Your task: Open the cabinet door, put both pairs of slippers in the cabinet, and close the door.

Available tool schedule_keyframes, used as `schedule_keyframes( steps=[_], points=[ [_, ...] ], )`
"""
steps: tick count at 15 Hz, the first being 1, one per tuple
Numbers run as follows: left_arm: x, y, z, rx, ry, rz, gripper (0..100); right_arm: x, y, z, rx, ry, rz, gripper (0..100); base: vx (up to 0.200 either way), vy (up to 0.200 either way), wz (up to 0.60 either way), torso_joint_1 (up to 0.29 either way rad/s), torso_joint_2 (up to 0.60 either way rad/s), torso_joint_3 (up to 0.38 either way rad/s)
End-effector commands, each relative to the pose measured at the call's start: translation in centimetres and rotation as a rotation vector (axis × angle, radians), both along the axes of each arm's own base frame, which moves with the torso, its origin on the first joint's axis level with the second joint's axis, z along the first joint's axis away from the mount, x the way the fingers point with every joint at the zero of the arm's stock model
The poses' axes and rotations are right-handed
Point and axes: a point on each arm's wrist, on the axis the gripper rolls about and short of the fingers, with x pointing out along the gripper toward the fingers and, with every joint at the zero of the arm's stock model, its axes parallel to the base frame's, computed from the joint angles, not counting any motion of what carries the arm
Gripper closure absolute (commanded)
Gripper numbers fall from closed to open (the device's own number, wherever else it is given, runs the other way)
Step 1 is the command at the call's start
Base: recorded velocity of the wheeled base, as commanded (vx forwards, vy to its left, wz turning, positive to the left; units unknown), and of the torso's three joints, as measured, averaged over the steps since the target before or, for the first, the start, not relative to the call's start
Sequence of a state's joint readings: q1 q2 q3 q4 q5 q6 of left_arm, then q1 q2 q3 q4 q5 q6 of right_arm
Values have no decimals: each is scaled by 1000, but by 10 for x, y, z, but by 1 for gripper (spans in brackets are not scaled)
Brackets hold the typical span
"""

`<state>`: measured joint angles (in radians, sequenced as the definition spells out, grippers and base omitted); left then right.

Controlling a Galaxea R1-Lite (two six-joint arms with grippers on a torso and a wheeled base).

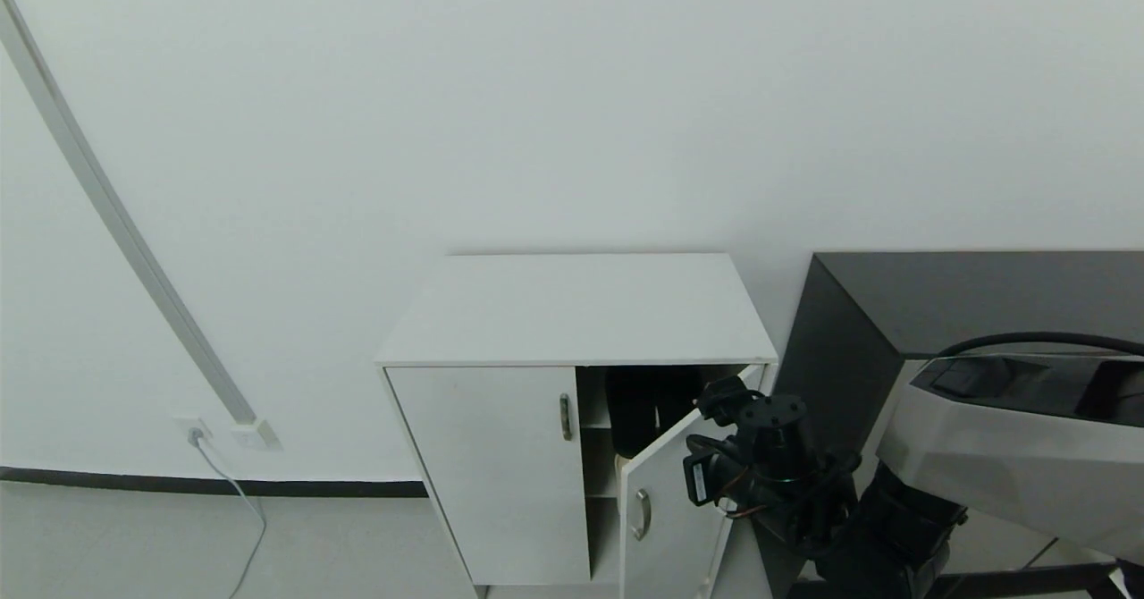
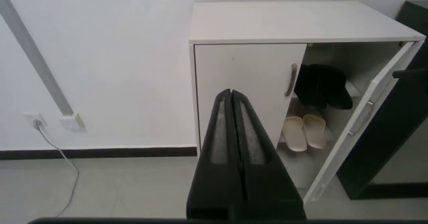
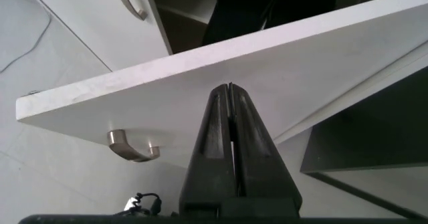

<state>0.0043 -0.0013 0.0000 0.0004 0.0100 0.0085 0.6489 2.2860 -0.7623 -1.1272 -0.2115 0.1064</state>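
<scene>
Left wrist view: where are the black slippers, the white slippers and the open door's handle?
black slippers (image 2: 325, 87), left wrist view, middle of the pair
white slippers (image 2: 293, 130), left wrist view, insole of one slipper
open door's handle (image 2: 362, 117), left wrist view, middle of the bar

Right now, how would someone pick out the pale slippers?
Find the white cabinet against the wall; its right door stands ajar. Inside, the pale slippers sit side by side on the shelf below the black pair, the only light footwear there.
</scene>
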Motion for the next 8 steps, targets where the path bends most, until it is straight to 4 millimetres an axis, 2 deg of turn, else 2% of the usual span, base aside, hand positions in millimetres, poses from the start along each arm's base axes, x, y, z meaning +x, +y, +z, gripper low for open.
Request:
schedule_keyframes(
  steps=[1,8],
  points=[
    [0,0,0,-1,1,1,100,7,2,-7,-3,3,-6,100,0,0,0,0,0,0],
    [0,0,0,1,1,1,100,23,6,-6,20,-29,-23,100,0,0,0,0,0,0]
  ],
)
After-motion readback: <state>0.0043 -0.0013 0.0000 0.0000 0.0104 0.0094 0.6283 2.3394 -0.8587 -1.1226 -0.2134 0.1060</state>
